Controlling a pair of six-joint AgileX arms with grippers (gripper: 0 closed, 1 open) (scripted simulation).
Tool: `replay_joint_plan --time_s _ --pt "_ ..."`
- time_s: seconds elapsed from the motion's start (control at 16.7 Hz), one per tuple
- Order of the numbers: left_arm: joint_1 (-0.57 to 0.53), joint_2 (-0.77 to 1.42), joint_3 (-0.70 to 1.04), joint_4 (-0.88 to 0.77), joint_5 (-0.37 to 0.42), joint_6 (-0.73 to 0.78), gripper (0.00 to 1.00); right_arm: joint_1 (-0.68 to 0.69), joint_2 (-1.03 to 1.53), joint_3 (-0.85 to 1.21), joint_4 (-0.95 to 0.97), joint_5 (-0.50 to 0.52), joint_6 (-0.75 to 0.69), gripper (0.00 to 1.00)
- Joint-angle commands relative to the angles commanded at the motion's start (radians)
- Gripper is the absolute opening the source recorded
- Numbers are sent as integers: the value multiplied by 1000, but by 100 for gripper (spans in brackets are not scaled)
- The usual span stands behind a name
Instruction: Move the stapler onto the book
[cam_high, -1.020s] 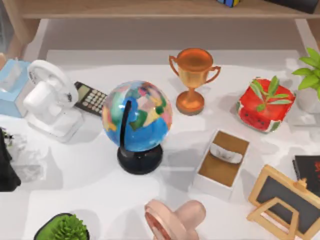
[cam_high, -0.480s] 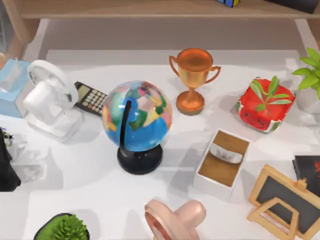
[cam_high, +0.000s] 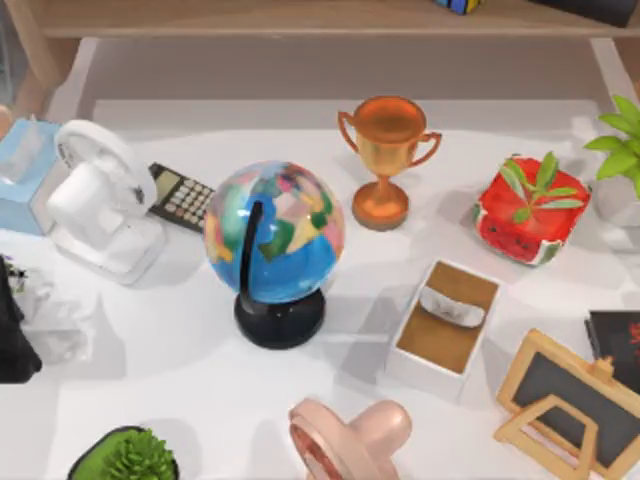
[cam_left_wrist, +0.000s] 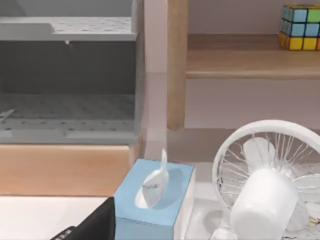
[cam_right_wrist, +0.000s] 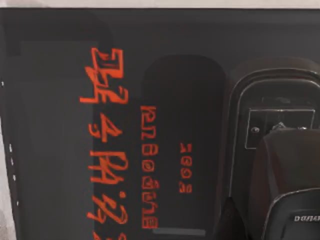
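Observation:
The book (cam_high: 616, 345) is black with red lettering and lies at the table's right edge, partly cut off in the top view. In the right wrist view its cover (cam_right_wrist: 115, 140) is seen from close above. A black stapler (cam_right_wrist: 272, 125) with a glossy outline and a metal insert lies on that cover, beside the red text. Dark parts of my right gripper (cam_right_wrist: 287, 212) overlap the stapler's near end. My left arm (cam_high: 12, 335) sits as a dark shape at the table's left edge, and a dark piece of its gripper (cam_left_wrist: 95, 225) shows near a blue tissue box (cam_left_wrist: 152, 197).
A globe (cam_high: 275, 235), a bronze trophy (cam_high: 386, 150), a white fan (cam_high: 95, 195), a calculator (cam_high: 180, 197) and a red watermelon planter (cam_high: 528, 210) stand on the table. An open cardboard box (cam_high: 445, 320) and a wooden-framed chalkboard (cam_high: 565, 400) sit just left of the book. A pink fan (cam_high: 345, 440) stands at the front.

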Motion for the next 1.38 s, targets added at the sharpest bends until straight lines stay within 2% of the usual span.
replay_joint_plan --time_s 0.42,1.2,1.38 --pt "0 0 0 0 0 0 100 3 21 -32 55 0 1 0" --pt "0 0 0 0 0 0 100 3 21 -32 55 0 1 98" --pt "0 0 0 0 0 0 100 3 21 -32 55 0 1 100"
